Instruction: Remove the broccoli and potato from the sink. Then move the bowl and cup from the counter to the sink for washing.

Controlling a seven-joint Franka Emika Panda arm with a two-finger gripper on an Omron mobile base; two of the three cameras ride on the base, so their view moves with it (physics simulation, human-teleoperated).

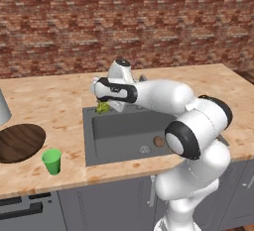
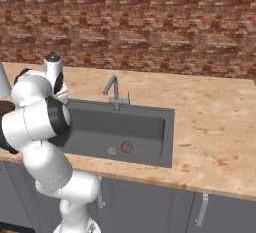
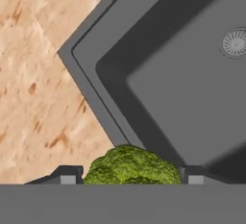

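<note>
The yellow-green broccoli hangs above the back-left corner of the dark sink, with my gripper shut on it. In the hand view the broccoli sits between the two fingertips of the gripper, over the sink's rim. The brown potato lies on the sink floor beside the drain; it also appears in the right base view. On the counter to the left sit the wooden bowl and the green cup.
A metal faucet stands behind the sink. The round drain lies on the basin floor. A tall pale vessel stands at the far left behind the bowl. The brick wall closes off the back of the counter.
</note>
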